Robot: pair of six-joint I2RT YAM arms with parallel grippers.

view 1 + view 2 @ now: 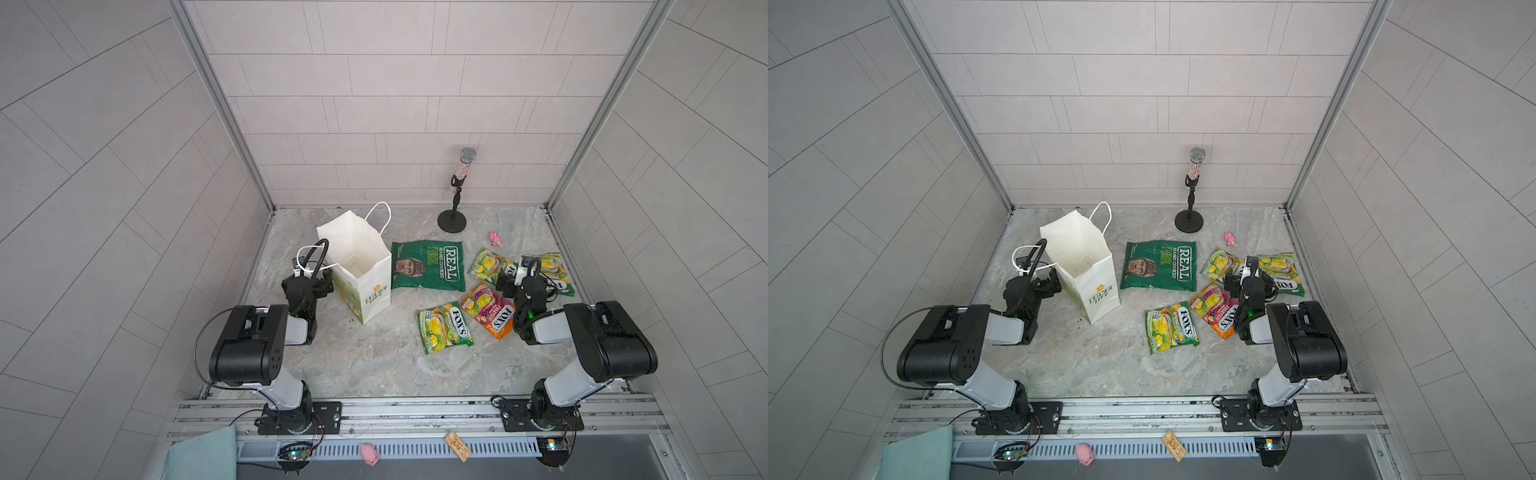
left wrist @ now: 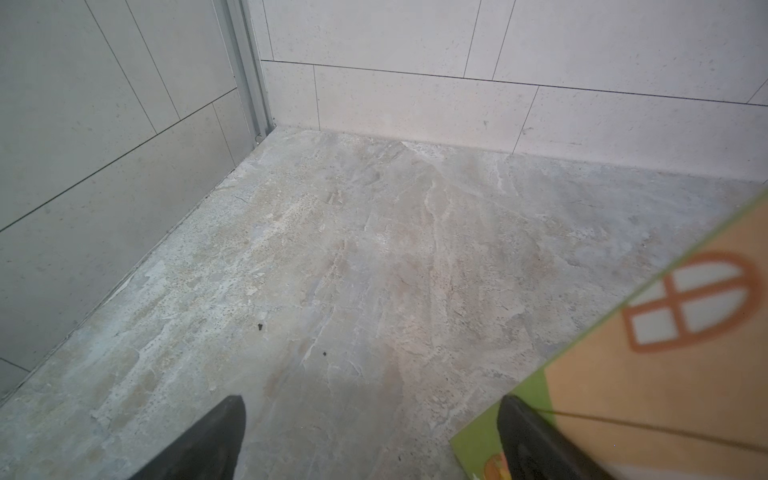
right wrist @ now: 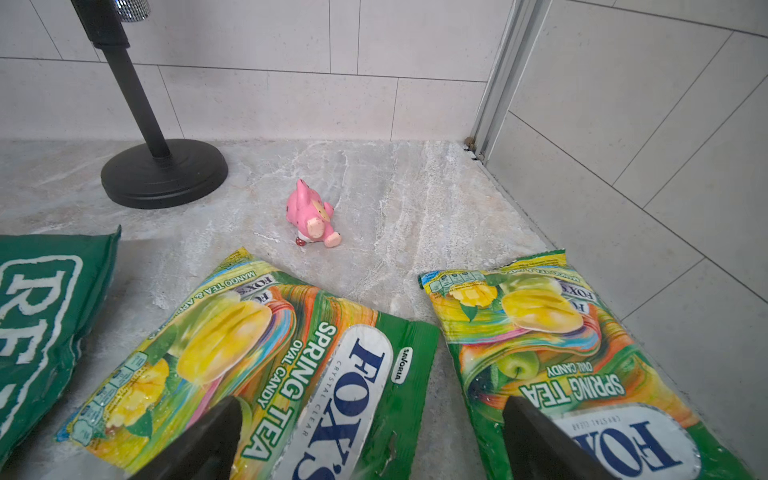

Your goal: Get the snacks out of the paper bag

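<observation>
Marble table (image 1: 374, 365): paper bag (image 1: 365, 286) upright, seemingly empty; crisp packet (image 1: 428, 266) and four candy packets (image 1: 444, 328) laid out beside it; left pincer (image 2: 370, 415) wide beside bag, right pincer (image 3: 372, 415) wide, empty, over two packets; removal apparently complete.

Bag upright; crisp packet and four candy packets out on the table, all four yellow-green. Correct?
No. Only three candy packets are yellow-green; the fourth packet is orange-pink, as both top views show. The bag does stand upright, with the crisp packet and all four candy packets out on the table.
</observation>
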